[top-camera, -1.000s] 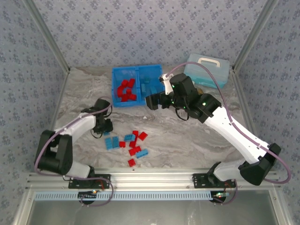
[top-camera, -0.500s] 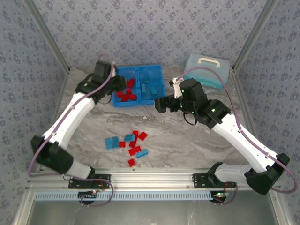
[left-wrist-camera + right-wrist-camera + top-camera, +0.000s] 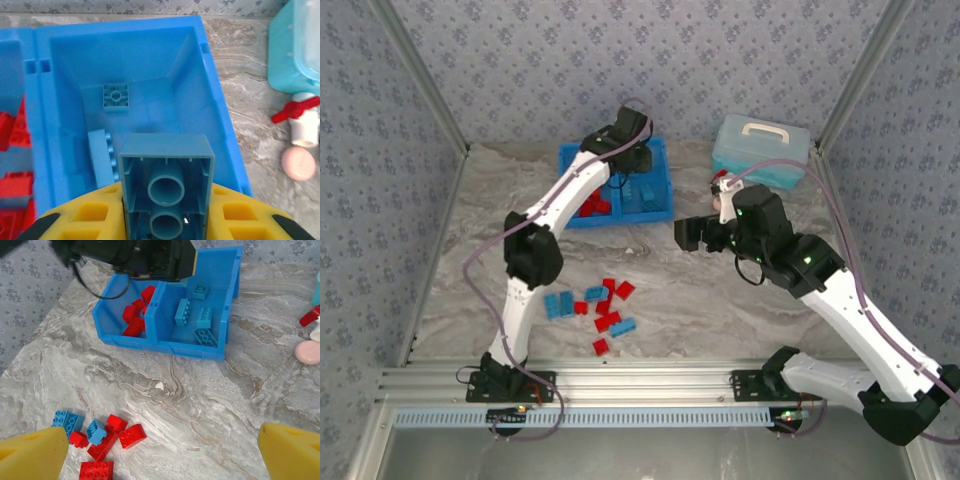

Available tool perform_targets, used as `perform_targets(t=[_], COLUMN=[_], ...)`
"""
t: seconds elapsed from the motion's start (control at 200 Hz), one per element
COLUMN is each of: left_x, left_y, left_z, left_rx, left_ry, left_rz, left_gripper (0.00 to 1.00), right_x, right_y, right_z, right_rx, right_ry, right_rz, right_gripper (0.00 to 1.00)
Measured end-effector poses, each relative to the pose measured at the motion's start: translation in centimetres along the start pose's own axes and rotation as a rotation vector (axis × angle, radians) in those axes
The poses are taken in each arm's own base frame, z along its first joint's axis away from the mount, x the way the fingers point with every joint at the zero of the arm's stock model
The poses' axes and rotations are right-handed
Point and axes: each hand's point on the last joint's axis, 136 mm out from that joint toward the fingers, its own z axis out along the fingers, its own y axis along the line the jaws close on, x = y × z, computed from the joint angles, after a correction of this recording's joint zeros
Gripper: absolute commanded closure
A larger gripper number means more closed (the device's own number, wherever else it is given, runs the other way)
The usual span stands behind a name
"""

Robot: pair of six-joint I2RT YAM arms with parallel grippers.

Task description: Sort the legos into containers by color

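I read the left end effector (image 3: 165,222) as clamped on a light blue lego (image 3: 167,160). The lego's hollow underside faces the wrist camera, with yellow fingers (image 3: 87,217) on either side. Directly beyond the held lego lies the right compartment (image 3: 150,65) of the blue tray (image 3: 212,115). Two more light blue legos (image 3: 101,156) rest on its floor, ahead and to the left of the end effector. Further left, past the divider, the left compartment (image 3: 10,65) holds red legos (image 3: 12,145). To the right of the end effector, outside the tray, a pale blue case (image 3: 295,45) stands on the table (image 3: 240,100).

The right end effector (image 3: 160,442) hangs with its fingers (image 3: 30,452) spread wide and nothing between them. Just ahead and to its left, loose legos (image 3: 107,437), red and light blue, lie on the table. Well ahead stands the tray, with red legos in one compartment and light blue legos in the other.
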Motion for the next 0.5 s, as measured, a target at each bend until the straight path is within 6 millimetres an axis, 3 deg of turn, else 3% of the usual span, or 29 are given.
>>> perform_targets(t=[0.12,0.265,0.5], left_x=[0.5,1.9,1.8], left_y=[0.2,1.1,0.8], left_z=[3.7,6.4,6.3], left_rx=[-0.027,-0.045,-0.014], left_ry=[0.015,0.054,0.067], left_rz=[0.002,-0.002,-0.009], left_gripper=[0.68,0.62,0.46], right_x=[0.3,0.8,0.9], right_y=[-0.5,-1.1,-1.4], right_z=[-0.3,-0.7,-1.3], right_rx=[0.019,0.038,0.047], right_ry=[0.001,0.011,0.001], right_rz=[0.008,0.014,0.024], right_gripper=[0.00,0.00,0.00])
